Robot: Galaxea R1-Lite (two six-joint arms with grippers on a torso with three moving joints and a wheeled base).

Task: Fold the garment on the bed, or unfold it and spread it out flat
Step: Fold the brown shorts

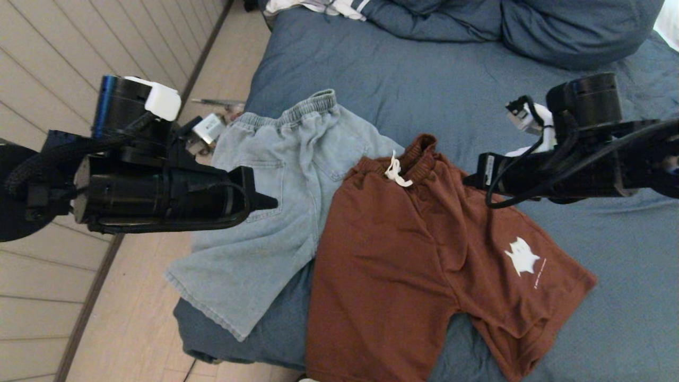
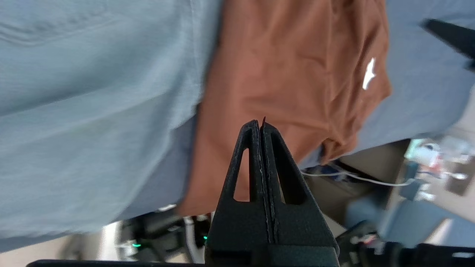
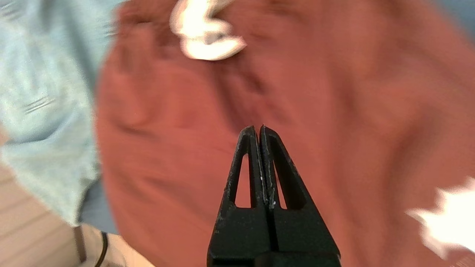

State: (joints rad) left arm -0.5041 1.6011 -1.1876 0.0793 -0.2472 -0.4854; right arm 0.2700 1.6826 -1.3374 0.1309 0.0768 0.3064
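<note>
Head view: the bed (image 1: 435, 79) with its blue cover fills the scene; wood floor lies to the left. The brown shorts (image 1: 424, 254) lie spread at the near edge, overlapping the pale denim shorts (image 1: 276, 212) on their left. The left gripper (image 1: 265, 201) hangs over the denim, the right gripper (image 1: 469, 179) beside the brown waistband. No containers are present.

Left wrist view: the left gripper (image 2: 260, 124) is closed and empty above the brown fabric.

Right wrist view: the right gripper (image 3: 259, 129) is closed and empty below the white drawstring (image 3: 204, 33).

Risk: a pinch at the overlap could catch both garments and drag the denim off the edge.
</note>
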